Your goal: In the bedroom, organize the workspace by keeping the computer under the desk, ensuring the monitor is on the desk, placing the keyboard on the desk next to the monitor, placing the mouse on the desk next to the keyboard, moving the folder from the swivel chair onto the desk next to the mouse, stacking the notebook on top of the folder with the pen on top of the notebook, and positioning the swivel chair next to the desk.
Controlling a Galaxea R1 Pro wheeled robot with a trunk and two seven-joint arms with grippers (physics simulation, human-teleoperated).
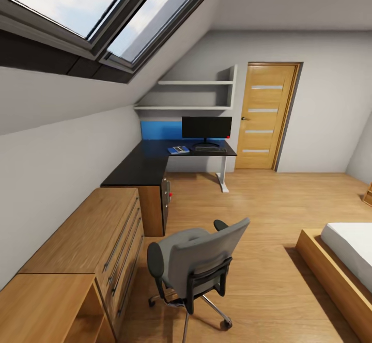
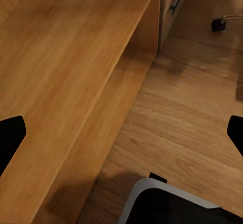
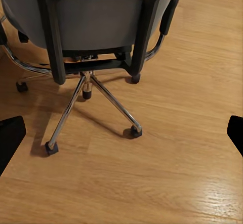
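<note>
The desk runs along the sloped wall and turns at the far corner, its blue back panel behind the monitor, which stands upright on the top. The keyboard lies just in front of the monitor's stand, and a blue flat thing — the folder, as far as can be told at this size — lies on the desk just left of the keyboard. The computer sits under the near end of the desk, a red light on its front. The chair stands well apart from the desk on the wood floor, its back toward the camera, beside the wooden drawer unit. The left gripper is spread wide over the top of the open shelf unit next to the drawer unit and the floor, nothing between its fingertips. The right gripper is likewise wide and empty, above the floor behind the chair's chrome base. A bed shows at the right and a door beyond the desk.
</note>
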